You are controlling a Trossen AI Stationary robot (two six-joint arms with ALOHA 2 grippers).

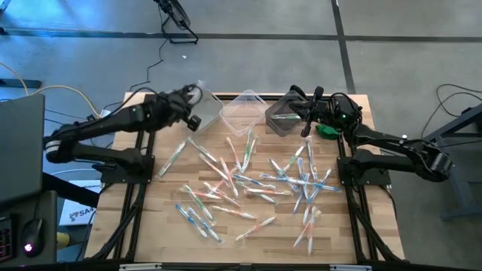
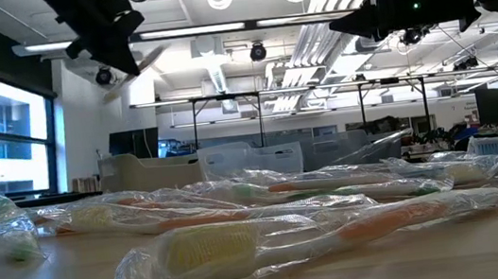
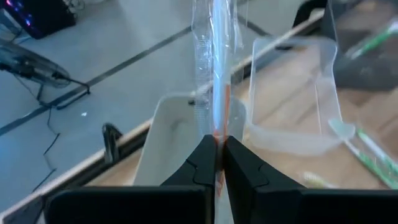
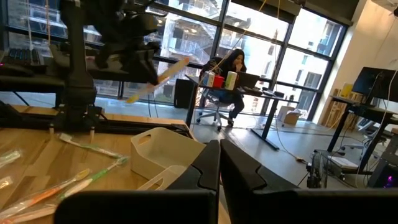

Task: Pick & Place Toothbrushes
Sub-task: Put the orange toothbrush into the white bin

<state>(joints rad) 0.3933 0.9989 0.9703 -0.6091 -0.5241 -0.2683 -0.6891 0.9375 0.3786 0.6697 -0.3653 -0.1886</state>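
From above, the wrapped toothbrushes (image 1: pixel 256 184) lie scattered across the wooden table (image 1: pixel 166 226), just in front of the clear plastic bin (image 1: pixel 242 111). A white bin (image 1: pixel 202 98) sits left of it, a dark bin (image 1: pixel 282 117) right, and a small green object (image 1: pixel 328 130) past that. The left gripper (image 1: pixel 190 113) hovers by the white bin.

Low view: crinkly wrappers block most of the table.

Left wrist: fingers pinched on one orange-handled toothbrush (image 3: pixel 219 74) over the white bin.

Right wrist: the right gripper (image 4: pixel 220 163) is closed and empty over the dark bin.

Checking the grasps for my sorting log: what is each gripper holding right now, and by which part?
The left gripper is shut on a wrapped orange-handled toothbrush, pinched near one end of its handle. The right gripper is shut and holds nothing.
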